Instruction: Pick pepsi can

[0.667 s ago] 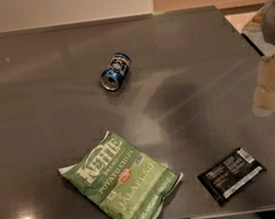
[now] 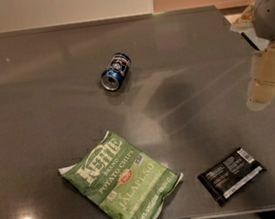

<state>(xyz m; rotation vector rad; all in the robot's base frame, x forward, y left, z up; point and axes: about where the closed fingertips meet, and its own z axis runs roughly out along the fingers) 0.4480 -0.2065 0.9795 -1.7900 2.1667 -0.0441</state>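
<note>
The pepsi can [image 2: 116,71], blue with a silver rim, lies on its side on the dark grey table [image 2: 51,107], a little left of the middle and towards the back, its open end facing the front left. My gripper [image 2: 262,90] hangs over the table's right edge, far to the right of the can and slightly nearer the front. It holds nothing that I can see.
A green Kettle jalapeño chip bag [image 2: 122,181] lies flat at the front, left of centre. A flat black wrapper packet [image 2: 231,175] lies at the front right. The table's right edge runs just behind my arm [image 2: 270,8]. A wall stands behind the table.
My gripper has shifted very slightly to the left. The can, the bag and the packet have not moved.
</note>
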